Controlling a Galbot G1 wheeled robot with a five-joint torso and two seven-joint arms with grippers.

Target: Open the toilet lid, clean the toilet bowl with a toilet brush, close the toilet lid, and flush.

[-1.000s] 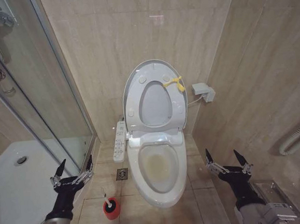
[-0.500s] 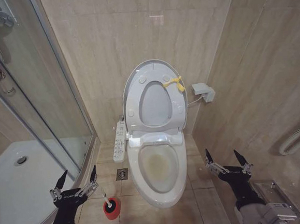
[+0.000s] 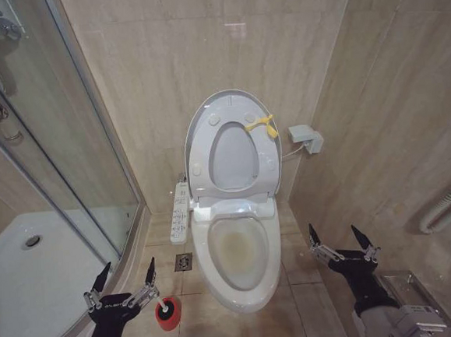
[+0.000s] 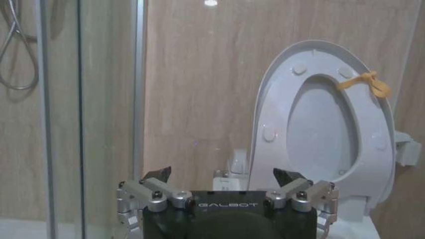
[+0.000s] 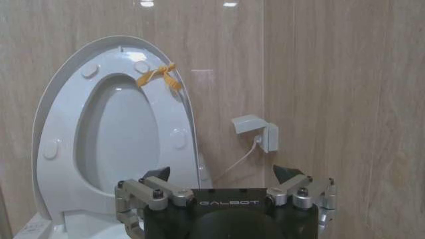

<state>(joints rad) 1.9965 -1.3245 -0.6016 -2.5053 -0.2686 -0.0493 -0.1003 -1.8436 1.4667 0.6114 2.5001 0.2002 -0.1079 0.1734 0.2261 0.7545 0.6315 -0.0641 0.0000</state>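
The toilet lid stands raised against the back wall with the seat ring up against it; a yellow tag hangs near its top. Below lies the toilet bowl, uncovered and yellowish inside. The toilet brush stands in its red holder on the floor left of the bowl. My left gripper is open and empty, just left of the holder and above it. My right gripper is open and empty, right of the bowl. The left wrist view has the left gripper facing the lid. The right wrist view has the right gripper facing the lid.
A button panel juts from the toilet's left side, with a floor drain beside it. The glass shower door and white shower tray close off the left. A wall box and a hose hang on the right wall.
My left gripper has moved right, closer to the red holder, still open. The right gripper, the lid and the brush have not moved.
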